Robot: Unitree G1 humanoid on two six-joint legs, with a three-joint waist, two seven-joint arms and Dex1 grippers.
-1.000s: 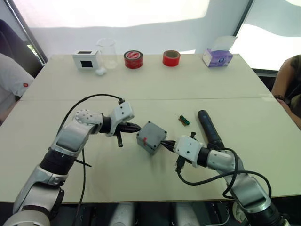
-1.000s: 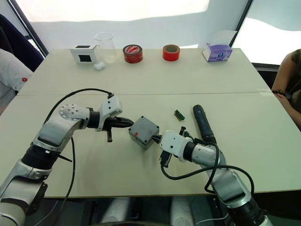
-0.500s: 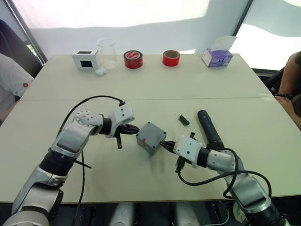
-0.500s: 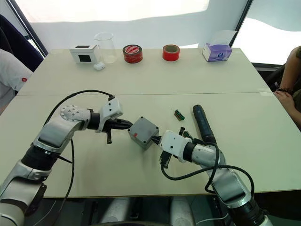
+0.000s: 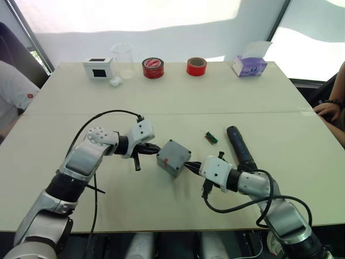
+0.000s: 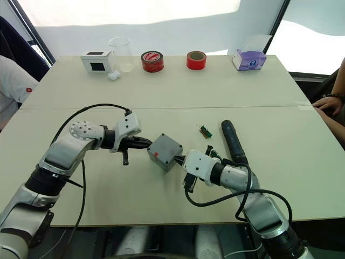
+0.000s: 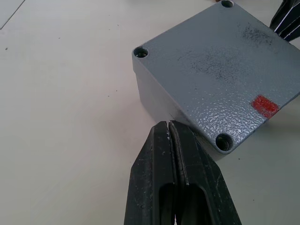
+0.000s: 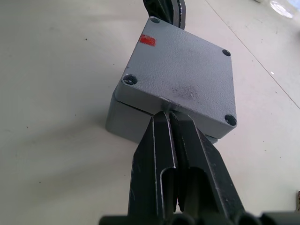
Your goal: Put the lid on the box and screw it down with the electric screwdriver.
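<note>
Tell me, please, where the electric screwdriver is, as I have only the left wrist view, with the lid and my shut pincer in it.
Observer: The electric screwdriver lies on the table to the robot's right of the box, just beyond the right arm, with no pincer on it.
Operator: Thank you. What is the right pincer doing?
Observer: The right pincer is shut, with its tips at the edge of the lid, on the side opposite your left pincer.
Operator: Is anything lying between the box and the tool?
Observer: Yes, a small green part lies on the table between them.
</note>
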